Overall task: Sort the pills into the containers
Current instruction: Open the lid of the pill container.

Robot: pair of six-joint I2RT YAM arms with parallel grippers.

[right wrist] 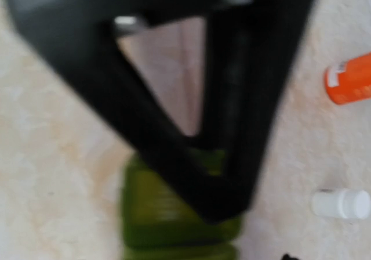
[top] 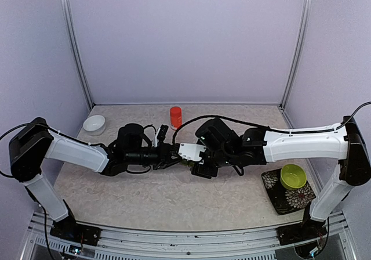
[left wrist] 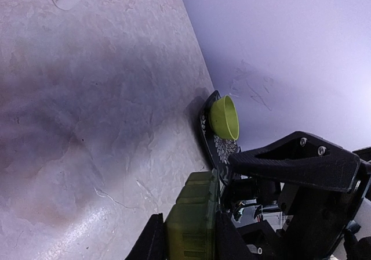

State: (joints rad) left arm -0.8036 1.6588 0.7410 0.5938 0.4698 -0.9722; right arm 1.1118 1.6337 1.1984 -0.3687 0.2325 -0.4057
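Left gripper (left wrist: 190,242) clamped on dark green pill box (left wrist: 194,213), mid-table between arms. Right gripper (right wrist: 217,205) hovers right over box, view super blurry, fingers open, can't tell if they're moving. Orange bottle (right wrist: 351,77) nearby.

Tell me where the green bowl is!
In the top view, the lime-green bowl sits on the flowery mat at the near right, beside the right arm.

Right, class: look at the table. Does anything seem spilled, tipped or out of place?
Nothing stands out. The red-orange bottle stands upright at the back, the lime-green bowl sits on its patterned mat, and the green pill box is clamped in the left gripper. No loose pills show on the table.
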